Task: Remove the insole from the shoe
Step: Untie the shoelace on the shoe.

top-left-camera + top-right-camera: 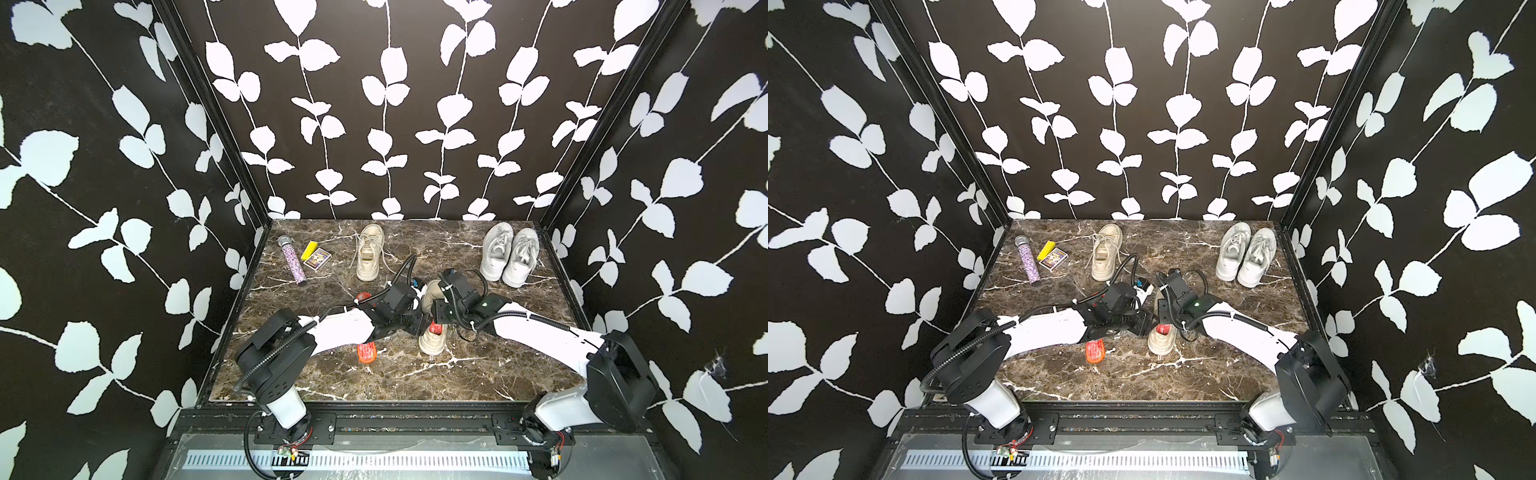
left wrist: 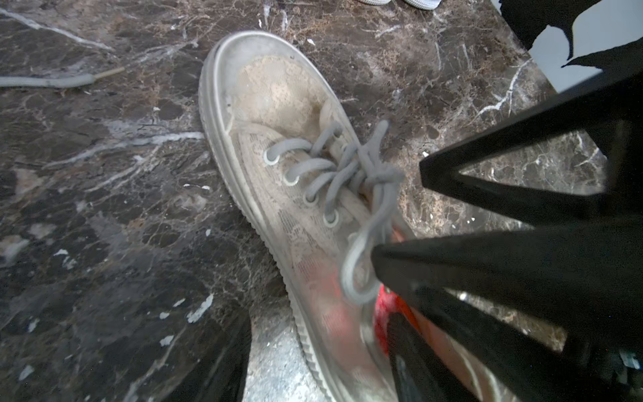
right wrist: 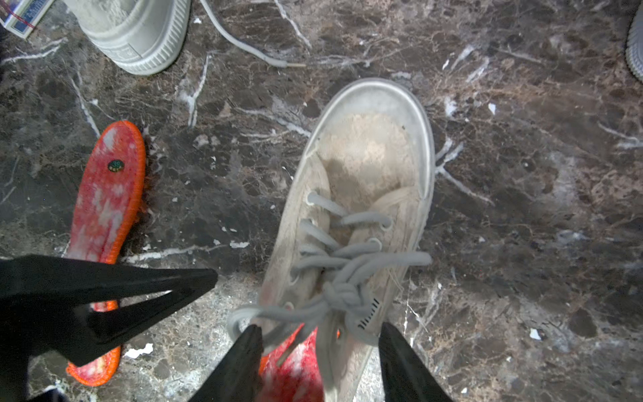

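Item list, desk (image 1: pixel 415 382) w/ dark marble top. 1) Shoe (image 1: pixel 431 344), beige lace-up sneaker, upright at approx. desk centre, toe twd back edge, laces knotted. 2) Insole (image 1: pixel 436 328), red, lying inside that shoe; only its heel end shows in the opening in both top views and in the right wrist view (image 3: pixel 292 376). 3) Second insole (image 3: pixel 108 195), red w/ orange rim, flat on desk just beside the shoe on its left-edge side, partly under my left arm. 4) Right jaws: released, spread over the shoe's lace area; one finger (image 2: pixel 487 264) sits by the lace loop at the opening, nothing gripped. 5) Left jaws: released, straddling the shoe's collar, one finger (image 3: pixel 243 365) over the insole, the other outside the shoe wall. 6) Matching beige shoe (image 1: pixel 369 253) nr back edge. 7) Pr white sneakers (image 1: pixel 509 253) at back right corner. 8) Glitter mic (image 1: pixel 293 259), yellow block (image 1: pixel 309 249) and card box (image 1: pixel 317 260) at back left corner.
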Controlling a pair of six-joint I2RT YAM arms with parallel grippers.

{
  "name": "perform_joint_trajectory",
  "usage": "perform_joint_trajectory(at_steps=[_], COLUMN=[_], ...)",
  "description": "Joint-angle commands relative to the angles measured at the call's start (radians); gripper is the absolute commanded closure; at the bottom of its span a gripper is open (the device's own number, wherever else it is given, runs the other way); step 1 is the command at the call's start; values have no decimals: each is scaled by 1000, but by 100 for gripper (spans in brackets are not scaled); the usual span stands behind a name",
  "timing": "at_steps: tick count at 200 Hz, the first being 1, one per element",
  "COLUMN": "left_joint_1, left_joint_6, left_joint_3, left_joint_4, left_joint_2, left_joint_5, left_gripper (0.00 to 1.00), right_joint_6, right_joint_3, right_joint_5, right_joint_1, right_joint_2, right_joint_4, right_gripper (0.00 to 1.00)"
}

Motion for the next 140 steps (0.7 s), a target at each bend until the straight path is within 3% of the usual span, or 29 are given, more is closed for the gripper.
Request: perform_joint_trajectory(at_steps=[1,25,61,92,140], left_joint_1=[-6,-6,-6,-6,-6], left_joint_6=[20,29,31,32,52], left_joint_3=[41,50,44,30,50], left_joint_4=[-23,-31,-25,2,-17], left_joint_2=[17,24,24,25,39], left_joint_5=[18,16,19,31,32], left_gripper=[38,40,45,48,57], right_joint_6=[1,6,20,94,134], right_joint_3=[24,19,-9,-64,-92], right_joint_5=[29,25,2,-93,-101], right_joint_1=[0,2,20,29,28], right_joint_2=[19,11,-55,-72,-32], right_joint_4=[3,-16,-40,31,78], right_gripper=[46,50,65,67,73])
